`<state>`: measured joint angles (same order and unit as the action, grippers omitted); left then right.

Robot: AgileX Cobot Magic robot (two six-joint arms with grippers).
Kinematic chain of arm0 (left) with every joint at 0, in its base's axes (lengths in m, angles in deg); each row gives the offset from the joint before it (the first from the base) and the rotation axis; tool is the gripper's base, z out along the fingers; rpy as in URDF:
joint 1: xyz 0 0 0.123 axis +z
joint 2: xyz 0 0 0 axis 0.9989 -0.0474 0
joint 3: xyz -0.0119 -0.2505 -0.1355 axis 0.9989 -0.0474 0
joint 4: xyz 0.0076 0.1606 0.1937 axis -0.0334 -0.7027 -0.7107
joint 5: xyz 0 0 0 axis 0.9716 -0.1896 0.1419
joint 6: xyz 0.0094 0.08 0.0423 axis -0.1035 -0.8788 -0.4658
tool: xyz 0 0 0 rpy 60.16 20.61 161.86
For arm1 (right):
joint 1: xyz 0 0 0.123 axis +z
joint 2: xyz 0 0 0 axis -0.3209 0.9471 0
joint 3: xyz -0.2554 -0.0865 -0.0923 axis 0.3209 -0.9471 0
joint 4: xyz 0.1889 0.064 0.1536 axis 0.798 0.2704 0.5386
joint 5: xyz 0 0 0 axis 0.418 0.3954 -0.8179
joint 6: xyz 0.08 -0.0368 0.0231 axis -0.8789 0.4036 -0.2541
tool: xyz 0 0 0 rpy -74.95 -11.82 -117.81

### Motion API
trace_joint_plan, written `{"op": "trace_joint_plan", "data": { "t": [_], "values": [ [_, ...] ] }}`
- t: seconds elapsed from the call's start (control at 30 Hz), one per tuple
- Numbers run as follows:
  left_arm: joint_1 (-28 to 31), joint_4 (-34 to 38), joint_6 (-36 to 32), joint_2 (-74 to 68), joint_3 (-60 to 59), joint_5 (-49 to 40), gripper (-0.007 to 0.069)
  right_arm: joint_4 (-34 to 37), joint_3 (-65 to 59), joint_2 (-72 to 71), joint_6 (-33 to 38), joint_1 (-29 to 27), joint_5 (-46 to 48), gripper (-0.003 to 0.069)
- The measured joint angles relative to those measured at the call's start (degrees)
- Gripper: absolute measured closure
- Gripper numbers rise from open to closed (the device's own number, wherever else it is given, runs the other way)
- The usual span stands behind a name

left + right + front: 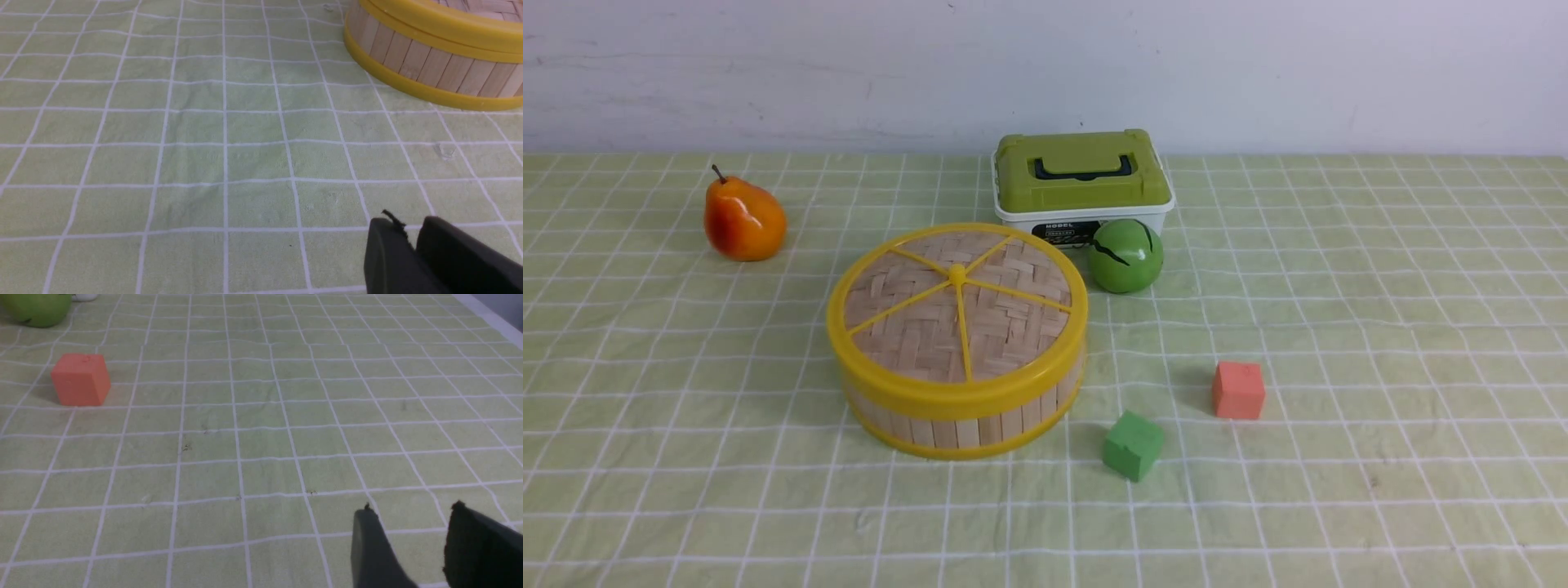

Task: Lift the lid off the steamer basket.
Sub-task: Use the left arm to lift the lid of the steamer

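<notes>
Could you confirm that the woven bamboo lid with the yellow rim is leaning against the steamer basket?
Not leaning: the front view shows the woven bamboo lid with the yellow rim lying on top of the steamer basket.

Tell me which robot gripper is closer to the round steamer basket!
Left. The left gripper is short of the steamer basket, not touching it, with part of it in its wrist view. The right gripper looks farther off, no basket in its view.
</notes>
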<state>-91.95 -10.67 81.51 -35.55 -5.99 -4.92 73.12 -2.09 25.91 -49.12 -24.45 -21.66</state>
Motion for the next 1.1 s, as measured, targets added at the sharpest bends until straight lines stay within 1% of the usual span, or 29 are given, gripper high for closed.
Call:
{"op": "trace_joint_plan", "data": {
  "t": [0.67,0.8,0.9,0.93,1.0,1.1],
  "values": [
    [0.0,-0.1,0.0,0.0,0.0,1.0,0.0501,0.0,0.0,0.0,0.0,0.0,0.0,0.0418],
    [0.0,-0.1,0.0,0.0,0.0,5.4,0.0496,0.0,0.0,0.0,0.0,0.0,0.0,0.0418],
    [0.0,-0.3,0.0,0.0,0.0,14.2,0.0496,0.0,0.0,0.0,0.0,0.0,0.0,0.0418],
    [0.0,-0.6,0.0,0.0,0.0,15.9,0.0494,0.0,0.0,0.0,0.0,0.0,0.0,0.0418],
    [0.0,-1.0,0.0,0.0,0.0,22.7,0.0493,0.0,0.0,0.0,0.0,0.0,0.0,0.0418],
    [0.0,-1.4,0.0,0.0,0.0,28.7,0.0491,0.0,0.0,0.0,0.0,0.0,0.0,0.0418]
  ]
}}
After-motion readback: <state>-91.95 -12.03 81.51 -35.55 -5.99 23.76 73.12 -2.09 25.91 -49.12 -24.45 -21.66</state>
